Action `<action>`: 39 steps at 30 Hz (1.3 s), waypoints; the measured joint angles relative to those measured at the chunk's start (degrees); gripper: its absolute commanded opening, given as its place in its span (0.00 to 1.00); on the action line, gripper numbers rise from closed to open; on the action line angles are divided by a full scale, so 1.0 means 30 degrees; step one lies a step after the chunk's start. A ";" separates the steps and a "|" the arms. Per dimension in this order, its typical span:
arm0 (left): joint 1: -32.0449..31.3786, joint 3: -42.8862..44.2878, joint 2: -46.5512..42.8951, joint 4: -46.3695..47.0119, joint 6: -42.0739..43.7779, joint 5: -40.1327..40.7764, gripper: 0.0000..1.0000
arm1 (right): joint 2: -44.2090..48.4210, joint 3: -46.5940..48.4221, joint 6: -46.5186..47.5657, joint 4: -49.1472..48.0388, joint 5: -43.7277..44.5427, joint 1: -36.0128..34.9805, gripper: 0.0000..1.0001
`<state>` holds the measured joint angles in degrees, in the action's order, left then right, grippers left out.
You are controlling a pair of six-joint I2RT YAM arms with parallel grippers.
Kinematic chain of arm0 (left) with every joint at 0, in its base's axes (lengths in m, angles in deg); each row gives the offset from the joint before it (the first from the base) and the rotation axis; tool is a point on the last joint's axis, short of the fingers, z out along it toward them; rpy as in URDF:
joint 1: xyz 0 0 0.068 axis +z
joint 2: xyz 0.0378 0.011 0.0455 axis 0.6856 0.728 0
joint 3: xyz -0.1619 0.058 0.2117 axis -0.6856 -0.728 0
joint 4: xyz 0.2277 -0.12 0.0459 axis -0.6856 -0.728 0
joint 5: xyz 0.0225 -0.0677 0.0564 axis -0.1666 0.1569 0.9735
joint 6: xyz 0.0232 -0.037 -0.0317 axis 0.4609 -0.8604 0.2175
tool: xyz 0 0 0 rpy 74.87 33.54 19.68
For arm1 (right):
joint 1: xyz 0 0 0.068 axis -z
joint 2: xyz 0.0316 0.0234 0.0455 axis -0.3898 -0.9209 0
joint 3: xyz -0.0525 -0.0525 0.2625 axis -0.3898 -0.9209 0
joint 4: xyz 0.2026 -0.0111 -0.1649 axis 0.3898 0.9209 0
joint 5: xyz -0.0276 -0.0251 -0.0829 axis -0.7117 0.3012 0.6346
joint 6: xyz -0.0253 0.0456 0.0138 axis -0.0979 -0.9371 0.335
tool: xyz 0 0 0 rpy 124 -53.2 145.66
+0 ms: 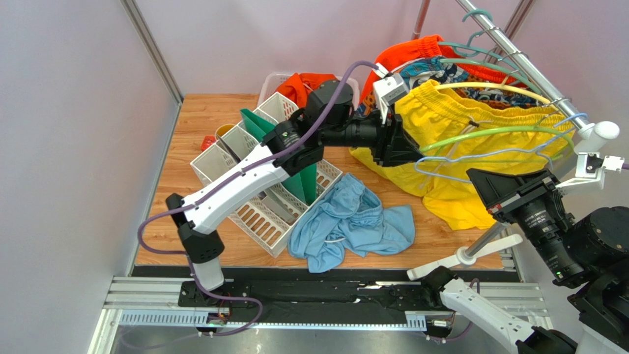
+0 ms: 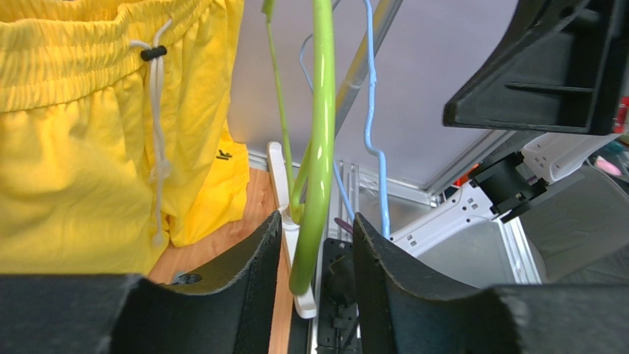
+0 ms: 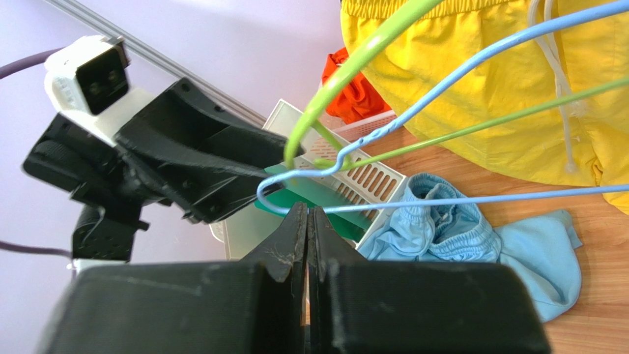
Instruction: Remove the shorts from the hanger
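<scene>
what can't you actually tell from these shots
- right gripper: right wrist view, jaws meet at the blue hanger wire; a pinch cannot be told
- green hanger hook: left wrist view, cut off by the top edge

Orange cloth (image 1: 301, 85) in the white basket (image 1: 272, 80) is mostly hidden behind the left arm's wrist (image 1: 328, 103); it may be shorts, but too little shows. More orange fabric (image 1: 410, 53) on the rack sits largely behind the patterned pair (image 1: 435, 70) and the yellow shorts (image 1: 458, 118). The green hanger (image 2: 322, 110) runs off the top edge, its hook unseen. The right arm (image 1: 590, 243) is cut by the right edge. A small red item (image 1: 208, 142) beside the slotted organizer (image 1: 258, 214) is too small to name. The lower edge of the light blue shorts (image 3: 443, 228) drops behind the right gripper (image 3: 307, 214).
</scene>
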<state>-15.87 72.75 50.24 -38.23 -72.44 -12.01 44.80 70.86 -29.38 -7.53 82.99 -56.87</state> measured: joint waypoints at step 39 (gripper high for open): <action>-0.2900 -1.2517 -0.2171 -0.9231 0.1341 1.1205 0.94 | 0.0299 -0.0867 0.2098 -0.0095 -0.0328 0.0000 0.00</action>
<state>-24.57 35.20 43.73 -65.93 -68.42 21.61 45.70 68.26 -23.08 -7.82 82.00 -56.87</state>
